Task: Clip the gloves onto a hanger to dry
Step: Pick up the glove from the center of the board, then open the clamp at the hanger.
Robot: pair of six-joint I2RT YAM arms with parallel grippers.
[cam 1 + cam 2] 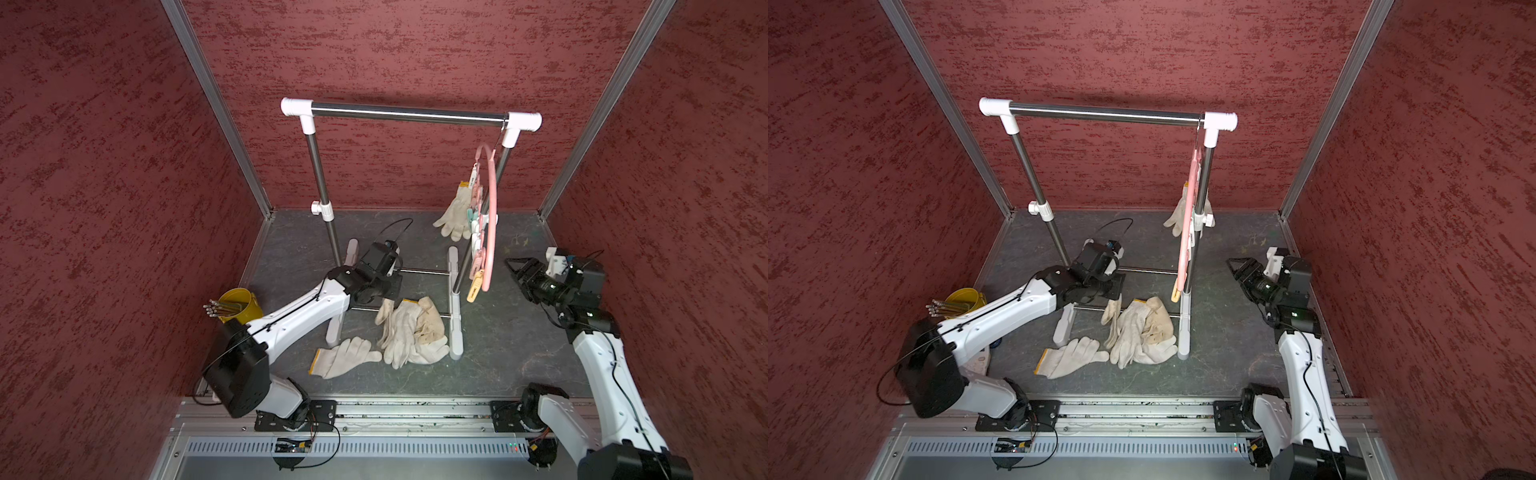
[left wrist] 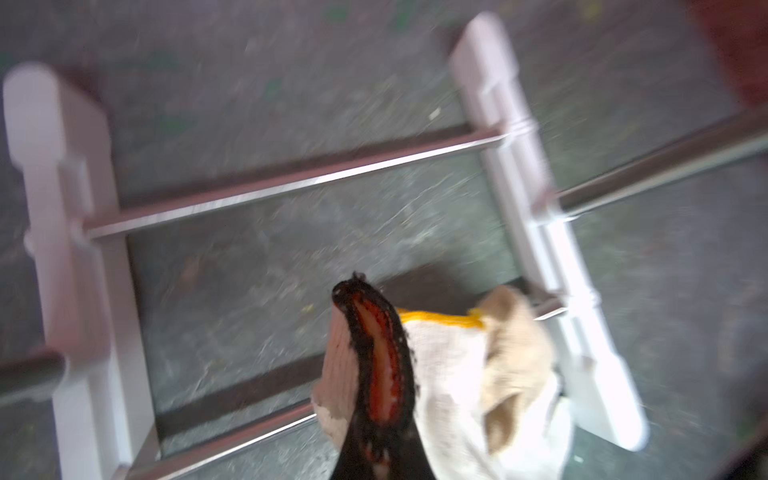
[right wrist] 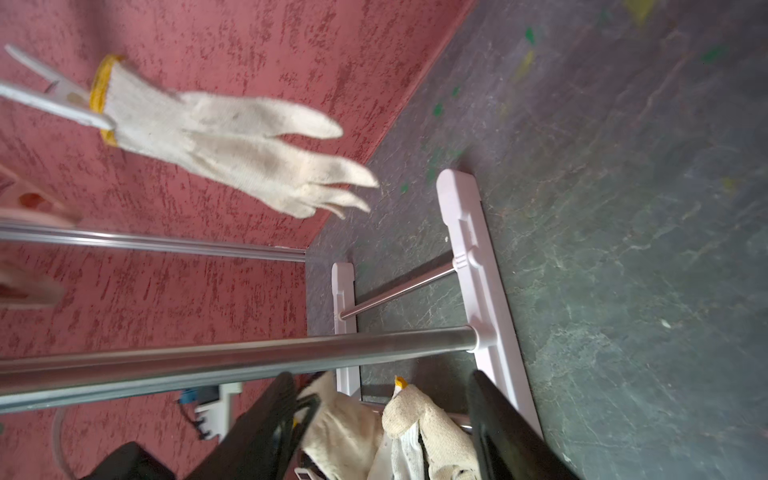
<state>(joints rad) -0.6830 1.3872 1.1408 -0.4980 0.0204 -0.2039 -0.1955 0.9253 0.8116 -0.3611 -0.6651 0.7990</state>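
Arms [image 1: 307,311] outstretched; left claw [image 2: 357,316] pinches glove [image 2: 338,374] (right claw [image 1: 512,268] parted).

Colours: gloves [image 1: 409,332] off-white, yellow cuffs, 1 beige; hanger [image 1: 495,216] pink; walls [image 1: 104,166] mottled dark red; bucket [image 1: 243,301] yellow.

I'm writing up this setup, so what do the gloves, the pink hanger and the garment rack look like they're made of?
The gloves: knitted fabric, probably cotton, matte off-white; the knit texture and yellow cuff trim show. The hanger: likely plastic, a smooth pink bar carrying pastel clips. The rack: shiny metal tubes, perhaps steel, with bright highlights; its white joints look like moulded plastic.
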